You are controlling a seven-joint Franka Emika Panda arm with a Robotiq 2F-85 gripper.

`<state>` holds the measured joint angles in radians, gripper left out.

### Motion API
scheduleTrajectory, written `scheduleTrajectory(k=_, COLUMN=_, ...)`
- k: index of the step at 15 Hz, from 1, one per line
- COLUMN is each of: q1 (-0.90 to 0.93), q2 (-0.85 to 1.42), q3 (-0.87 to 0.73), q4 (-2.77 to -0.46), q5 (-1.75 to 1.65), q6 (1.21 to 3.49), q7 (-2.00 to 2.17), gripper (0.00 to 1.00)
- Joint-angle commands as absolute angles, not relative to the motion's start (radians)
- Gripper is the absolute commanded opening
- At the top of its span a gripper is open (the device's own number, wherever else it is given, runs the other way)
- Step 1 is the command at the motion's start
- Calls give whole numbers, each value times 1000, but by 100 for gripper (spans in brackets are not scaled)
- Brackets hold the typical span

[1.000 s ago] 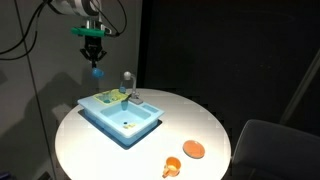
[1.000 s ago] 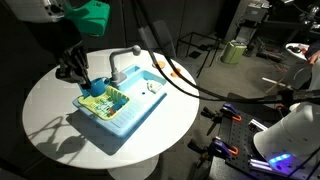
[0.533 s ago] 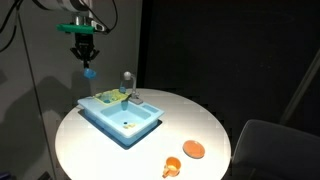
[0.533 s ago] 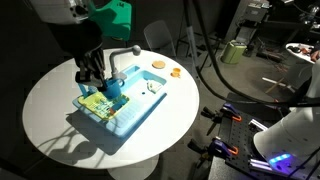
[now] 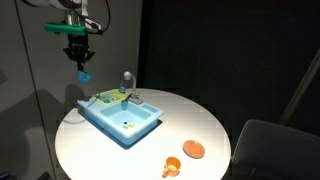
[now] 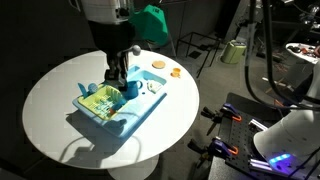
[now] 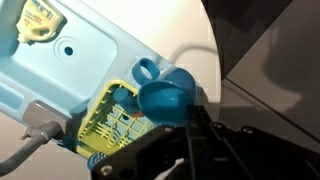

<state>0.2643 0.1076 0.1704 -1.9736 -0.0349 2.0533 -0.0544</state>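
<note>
Hanging high over the table, the gripper (image 5: 80,60) is clamped on a small blue cup (image 5: 84,74) - the fingers pinch it at the rim and the cup dangles below them, clear of everything else. In the wrist view the blue cup (image 7: 160,96) fills the middle of the picture with its little handle sticking out to one side, and the dark fingers (image 7: 196,135) come up from the lower edge to meet it.

Under the cup sits a light blue toy sink (image 5: 105,120) on a round white table (image 5: 210,125). From up there the cup appears over the end of the sink that carries the yellow-green dish rack (image 7: 112,125), well above it and not touching. The same is seen in an exterior view, where the gripper (image 6: 119,74) and cup (image 6: 130,88) hover above the rack (image 6: 99,101).

A grey faucet (image 5: 127,82) stands at the sink's back edge, and a small yellow piece (image 7: 38,20) lies in the basin. Well apart from the sink, an orange plate (image 5: 193,150) and an orange cup (image 5: 172,166) rest on the tabletop - near each other.
</note>
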Motion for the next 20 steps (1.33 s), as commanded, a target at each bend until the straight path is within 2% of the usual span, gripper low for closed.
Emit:
scheduleTrajectory(k=1, q1=232, q2=-28, q3=180, q4=-2139, q5=13, q6=2131, q7=-32, gripper=1)
scheduleTrajectory(k=11, q1=167, q2=-263, q3=150, q4=-2426, q5=27, q6=2285, q7=33, gripper=1)
scheduleTrajectory(k=20, q1=70, q2=-311, q3=99, q4=-2517, q5=3, q6=2414, q7=73, gripper=1)
